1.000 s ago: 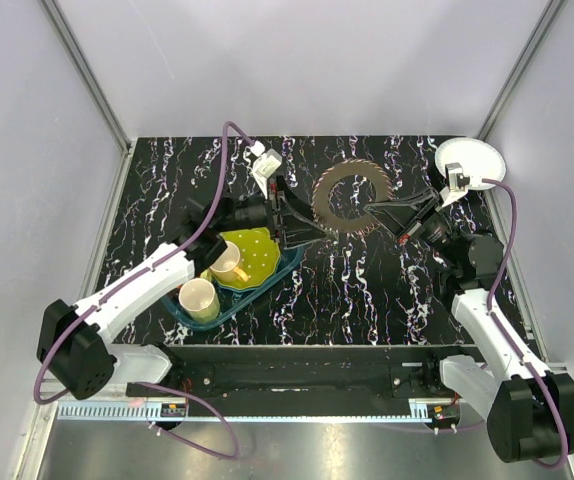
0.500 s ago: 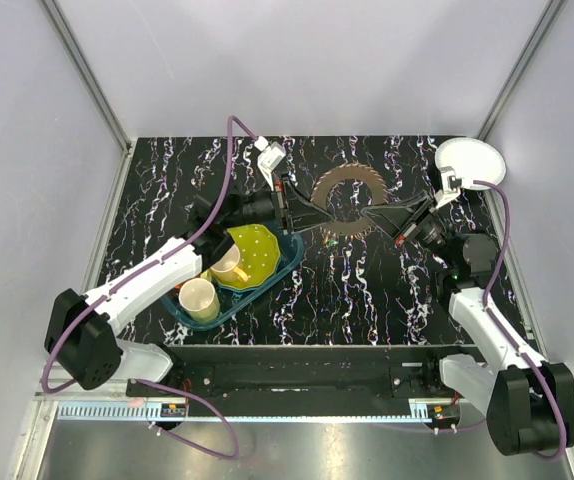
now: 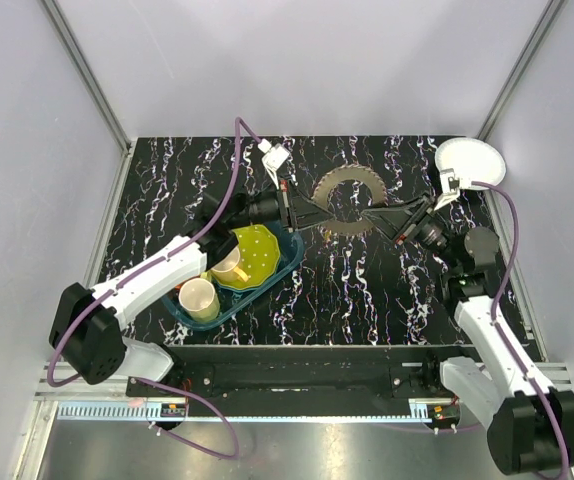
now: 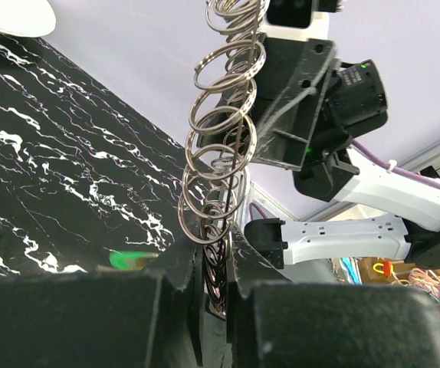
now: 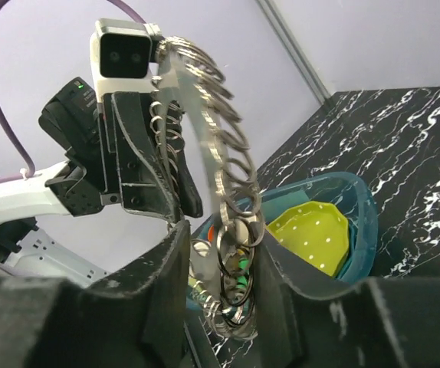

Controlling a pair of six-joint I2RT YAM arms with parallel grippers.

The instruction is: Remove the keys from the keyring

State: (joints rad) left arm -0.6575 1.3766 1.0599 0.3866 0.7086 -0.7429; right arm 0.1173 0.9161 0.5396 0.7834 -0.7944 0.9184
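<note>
Keyring (image 3: 351, 178): lifted above the surface (image 3: 387, 290), between both arms.
Left hand (image 4: 214, 257): clamped on one side.
Right hand (image 5: 221, 245): opening on the other.
Handling: grip firmly, part coils gently, avoid twisting.

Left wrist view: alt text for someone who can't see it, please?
The left gripper pinches a keyring of linked silver split rings that rises to the top edge. Behind it is the right arm, black marbled table at left.

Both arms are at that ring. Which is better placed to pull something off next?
Probably right: the right gripper is opening, while the left gripper can steady the keyring.
</note>
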